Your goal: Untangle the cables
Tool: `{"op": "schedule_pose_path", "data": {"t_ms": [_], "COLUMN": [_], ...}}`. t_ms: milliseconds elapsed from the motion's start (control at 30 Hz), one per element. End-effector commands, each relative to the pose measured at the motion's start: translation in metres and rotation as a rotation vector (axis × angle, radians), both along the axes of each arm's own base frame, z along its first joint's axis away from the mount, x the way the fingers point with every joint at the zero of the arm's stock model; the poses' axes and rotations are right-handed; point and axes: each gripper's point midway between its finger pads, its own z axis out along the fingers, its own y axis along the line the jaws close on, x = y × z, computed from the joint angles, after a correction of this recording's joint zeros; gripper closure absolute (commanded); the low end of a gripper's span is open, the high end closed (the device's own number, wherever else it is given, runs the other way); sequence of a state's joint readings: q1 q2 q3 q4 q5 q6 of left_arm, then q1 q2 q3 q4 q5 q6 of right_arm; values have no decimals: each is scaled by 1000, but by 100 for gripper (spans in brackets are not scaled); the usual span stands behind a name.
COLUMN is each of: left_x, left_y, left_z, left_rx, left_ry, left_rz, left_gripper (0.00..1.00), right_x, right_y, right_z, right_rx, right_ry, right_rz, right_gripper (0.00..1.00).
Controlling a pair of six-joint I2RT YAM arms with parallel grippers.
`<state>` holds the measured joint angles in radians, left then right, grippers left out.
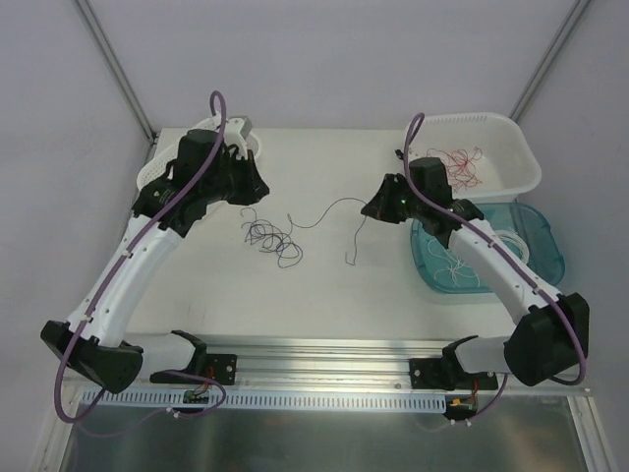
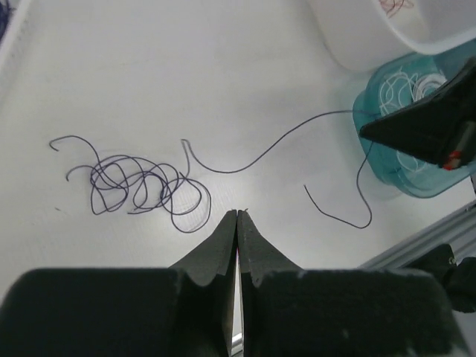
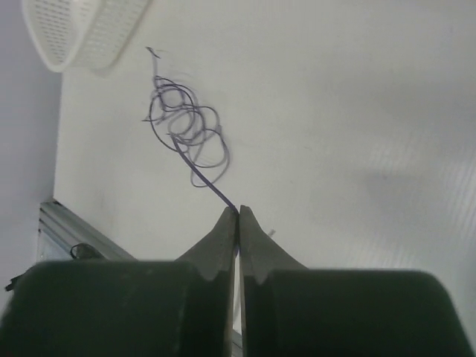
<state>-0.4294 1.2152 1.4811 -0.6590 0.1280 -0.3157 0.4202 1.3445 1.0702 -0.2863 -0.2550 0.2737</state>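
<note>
Right gripper (image 3: 237,211): closed, pinching a purple strand (image 3: 216,191) at its very tips. Left gripper (image 2: 236,215): closed, and we see nothing between its fingers.

The purple tangle (image 2: 141,186) lies flat on the worktop (image 1: 324,305), just ahead of the left gripper and a little to its left. From the right gripper it sits well ahead. The purple strand runs in a slack curve from that gripper's tips into the loops, though the strand's long axis follows the line between the two grippers. A loose tail (image 2: 349,216) curls off near the right gripper's end. The left arm is the nearer one to the knot.

Our judgement: the coming move turns on this line. Drawing the strand away from the tangle along its own axis should slip it out, if the loops do not drag along with it.

Room: there is open worktop between the grippers and toward the near rail (image 1: 324,346). Close behind the right gripper stand the white basket (image 1: 516,138), which holds red cables (image 1: 460,162), and the teal bin (image 1: 541,236), which holds white cables (image 1: 460,267). These limit a backward pull.
</note>
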Motion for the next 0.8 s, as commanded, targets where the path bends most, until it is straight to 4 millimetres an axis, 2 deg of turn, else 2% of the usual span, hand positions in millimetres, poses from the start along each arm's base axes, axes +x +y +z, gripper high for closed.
{"op": "schedule_pose_path", "data": {"t_ms": [0, 33, 133, 167, 200, 267, 400, 467, 500, 600, 767], "left_x": [4, 8, 14, 14, 19, 20, 33, 39, 43, 49, 43], "left_y": [-22, -20, -19, -18, -21, -24, -32, -31, -31, -40, -60], "left_z": [-18, -26, -58, -76, -84, -106, -146, -160, -175, -189, -194], "left_rx": [-18, 8, 46, 57, 54, 53, 81, 92, 108, 92, 107], "left_ry": [24, 23, 59, 90, 93, 139, 210, 244, 278, 329, 285], "left_rz": [-86, -81, -71, -69, -64, -66, -62, -32, -13, -5, -92], "left_gripper": [99, 88, 69, 54, 49, 37, 27, 27, 27, 27, 24], "right_x": [-10, -14, -20, -23, -24, -27, -33, -37, -38, -42, -45], "right_y": [14, 17, 21, 21, 21, 18, 15, 15, 14, 12, 6], "right_z": [63, 69, 97, 104, 120, 131, 160, 167, 170, 178, 178], "right_rx": [51, 71, 107, 108, 115, 104, 119, 125, 128, 132, 111], "right_ry": [-132, -134, -196, -218, -255, -288, -367, -388, -396, -418, -424], "right_rz": [107, 126, 162, 181, 188, 198, 217, 223, 224, 224, 211], "right_gripper": [99, 99, 99, 99, 99, 99, 99, 99, 99, 99, 99]}}
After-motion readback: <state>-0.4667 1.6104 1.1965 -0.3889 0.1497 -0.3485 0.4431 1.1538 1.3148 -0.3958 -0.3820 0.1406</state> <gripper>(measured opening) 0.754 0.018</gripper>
